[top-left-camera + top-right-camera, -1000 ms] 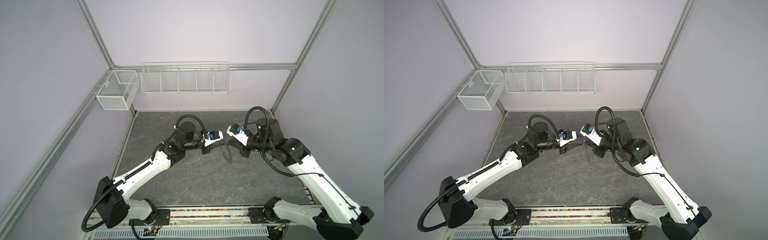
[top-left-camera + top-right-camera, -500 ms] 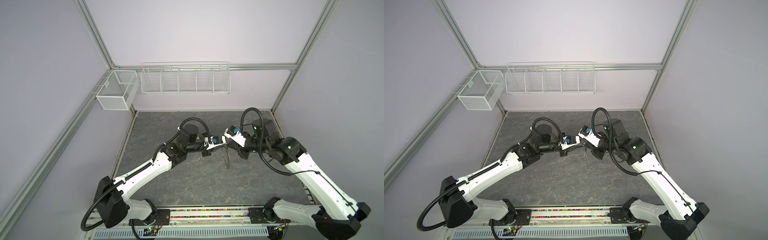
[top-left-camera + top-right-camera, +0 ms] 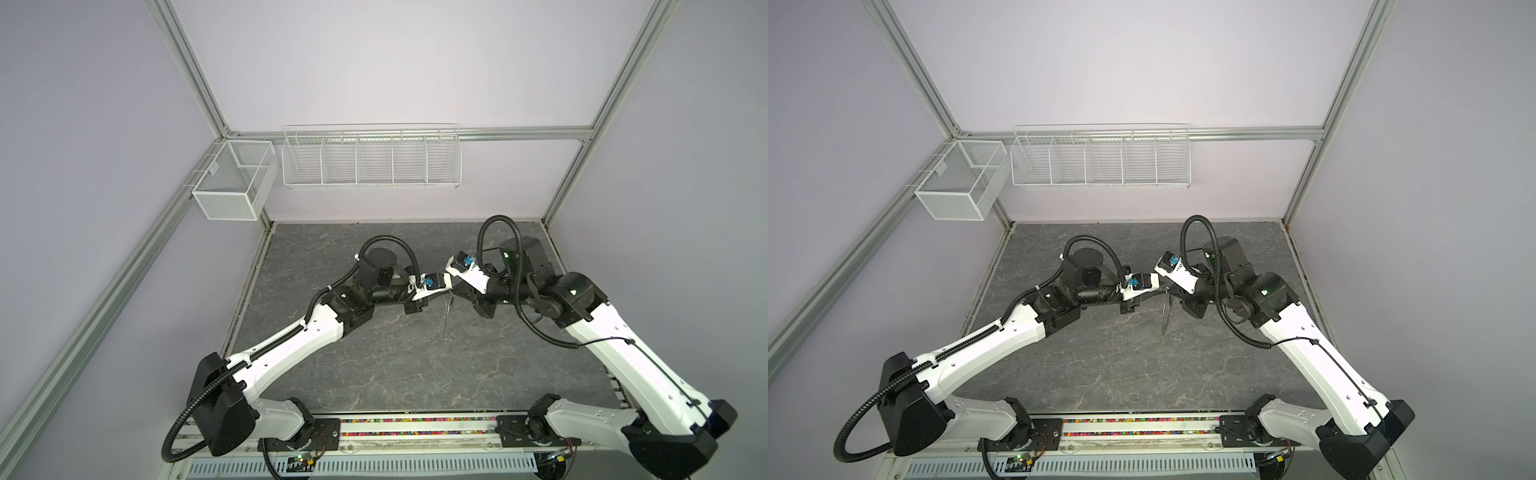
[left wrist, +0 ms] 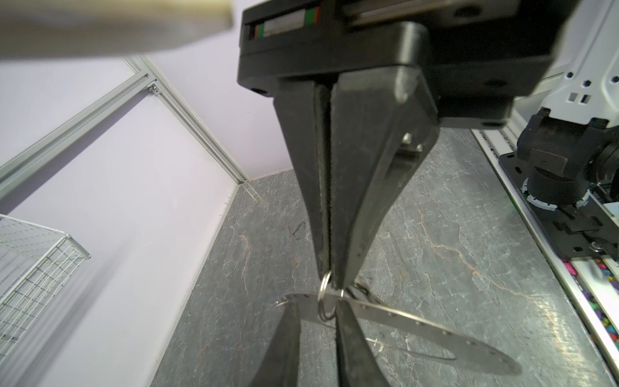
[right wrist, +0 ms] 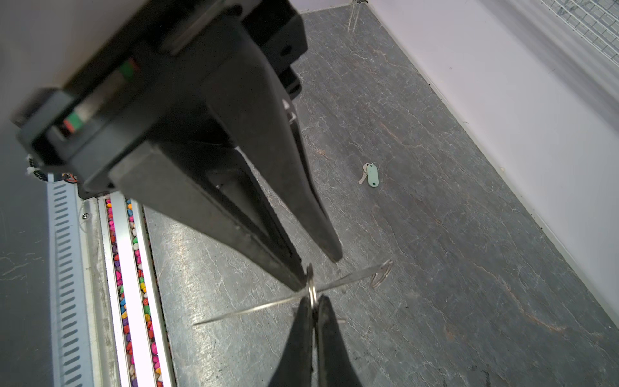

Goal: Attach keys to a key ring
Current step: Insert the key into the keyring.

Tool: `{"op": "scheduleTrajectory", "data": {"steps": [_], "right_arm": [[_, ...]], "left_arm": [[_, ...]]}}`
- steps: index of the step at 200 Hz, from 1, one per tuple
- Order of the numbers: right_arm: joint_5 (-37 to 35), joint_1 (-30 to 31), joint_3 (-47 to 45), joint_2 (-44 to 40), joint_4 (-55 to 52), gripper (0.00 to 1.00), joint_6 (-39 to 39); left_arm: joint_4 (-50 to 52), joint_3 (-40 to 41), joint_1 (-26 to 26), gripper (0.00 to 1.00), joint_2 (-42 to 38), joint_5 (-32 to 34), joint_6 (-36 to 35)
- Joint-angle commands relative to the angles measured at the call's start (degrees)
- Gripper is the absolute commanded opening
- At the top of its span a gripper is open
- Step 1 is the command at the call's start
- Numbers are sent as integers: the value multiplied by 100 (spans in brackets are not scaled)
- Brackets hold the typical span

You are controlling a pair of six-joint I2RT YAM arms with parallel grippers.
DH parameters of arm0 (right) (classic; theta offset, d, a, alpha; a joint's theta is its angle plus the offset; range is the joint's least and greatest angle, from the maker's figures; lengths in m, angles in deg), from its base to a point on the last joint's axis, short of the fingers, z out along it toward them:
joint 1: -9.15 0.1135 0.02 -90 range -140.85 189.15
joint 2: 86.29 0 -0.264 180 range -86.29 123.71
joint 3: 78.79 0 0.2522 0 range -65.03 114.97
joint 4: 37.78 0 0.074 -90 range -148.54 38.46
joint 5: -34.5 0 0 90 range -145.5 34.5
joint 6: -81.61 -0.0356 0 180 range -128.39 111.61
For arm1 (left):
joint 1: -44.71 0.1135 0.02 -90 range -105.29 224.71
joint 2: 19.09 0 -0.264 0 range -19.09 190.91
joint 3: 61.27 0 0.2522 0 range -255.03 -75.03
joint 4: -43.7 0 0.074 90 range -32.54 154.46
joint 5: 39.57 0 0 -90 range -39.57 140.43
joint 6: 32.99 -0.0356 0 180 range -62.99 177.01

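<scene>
Right gripper [image 4: 331, 281] is pressed together, pinching a small wire loop [image 4: 325, 303] on the rim of the key ring [image 4: 418, 326]. The ring hangs in the air above the grey mat [image 5: 469, 284] and shows edge-on in both top views. Left gripper [image 5: 318, 271] meets it tip to tip, with its fingers slightly spread around the same loop. One tip sits close against it and the other stands off. A key with a pale green tag [image 5: 372, 176] lies flat on the mat, well apart.

Left hand [image 4: 316, 301] nearer the key ring [image 4: 418, 326], jaws narrower.
</scene>
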Motion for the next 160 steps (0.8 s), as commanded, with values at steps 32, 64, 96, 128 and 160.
{"op": "scheduleTrajectory", "data": {"steps": [32,64,96,128,160], "right_arm": [[127,53,71,-10,143,7,18],[144,74,54,-20,179,7,34],[149,99,37,-49,241,7,91],[181,126,-6,-51,267,7,176],[-10,131,-116,-149,461,10,165]], "left_arm": [[-102,-241,-23,20,113,-226,38],[-98,-276,-21,15,170,-289,63],[-19,-312,-22,5,222,-327,42],[-42,-338,-24,0,240,-424,58],[-56,-339,-27,0,282,-544,159]]}}
